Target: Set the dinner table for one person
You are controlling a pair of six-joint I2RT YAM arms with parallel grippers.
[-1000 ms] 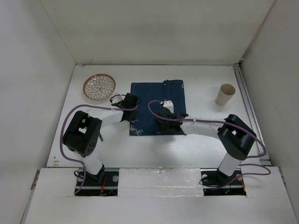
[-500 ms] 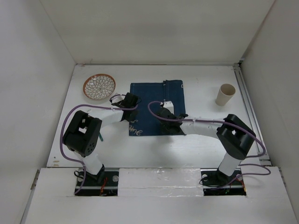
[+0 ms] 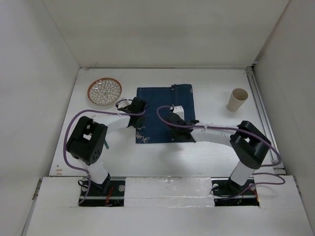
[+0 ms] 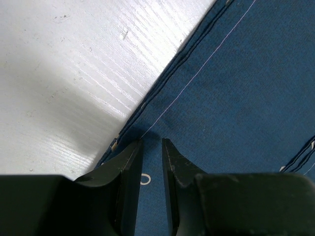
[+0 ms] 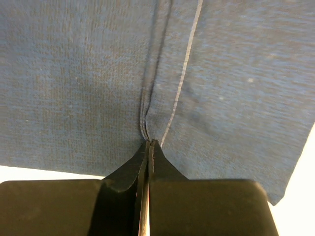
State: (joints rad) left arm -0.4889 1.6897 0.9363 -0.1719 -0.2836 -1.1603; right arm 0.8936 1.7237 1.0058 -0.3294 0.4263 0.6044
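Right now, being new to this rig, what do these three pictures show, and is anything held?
Two robot arms, left and right, stand at the near edge of a white table. One picture looks down from above; the others come from each wrist's camera. On the table: a blue cloth, a patterned plate left, a cup right. The right tool is shut, pinching a fold of cloth. The left tool sits at the cloth's left edge, fingers narrowly apart; whether it grips is unclear.

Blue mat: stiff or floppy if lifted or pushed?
Likely floppy: mat bunches into a ridge at the right gripper pinch. Probably light: its edge looks thin. Pushed, it would likely wrinkle, not slide whole.
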